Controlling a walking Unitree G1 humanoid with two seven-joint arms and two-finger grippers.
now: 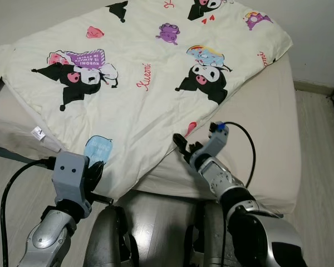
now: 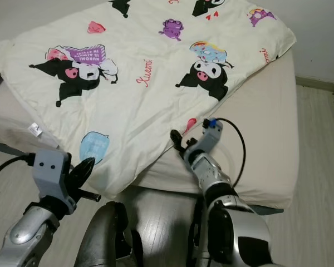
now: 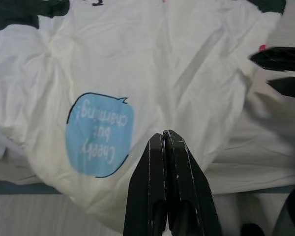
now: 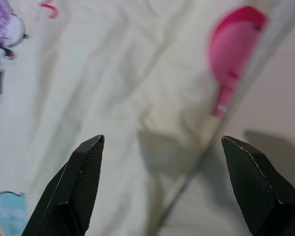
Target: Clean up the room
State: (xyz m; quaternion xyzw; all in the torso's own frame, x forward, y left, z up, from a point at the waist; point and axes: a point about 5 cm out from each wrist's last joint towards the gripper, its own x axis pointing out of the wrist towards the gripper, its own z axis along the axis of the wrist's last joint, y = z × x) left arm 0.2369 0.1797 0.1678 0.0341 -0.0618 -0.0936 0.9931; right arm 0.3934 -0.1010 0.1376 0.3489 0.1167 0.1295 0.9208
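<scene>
The quilt [image 1: 150,72] lies spread aslant over the bed [image 1: 267,111], its nearest corner drooping past the mattress edge beneath the left end effector [image 1: 93,173]. It looks light, soft and limp, a thing that will sag and drag rather than hold shape, so a pinch on a hem or corner should serve best; cotton of this sort is not likely to slip.

The left end effector has its fingers [image 3: 167,187] pressed together with nothing between them, tips hanging over the quilt, past that drooping corner, the blue speech-bubble print [image 3: 101,133] beyond them. The left arm is bent low, wrist level.

Farther on, the right end effector [image 1: 182,146] is spread wide and empty, one finger [image 4: 73,189] over the quilt and the other over bare sheet, the hem running between them. The right forearm reaches forward and up over the mattress edge.
</scene>
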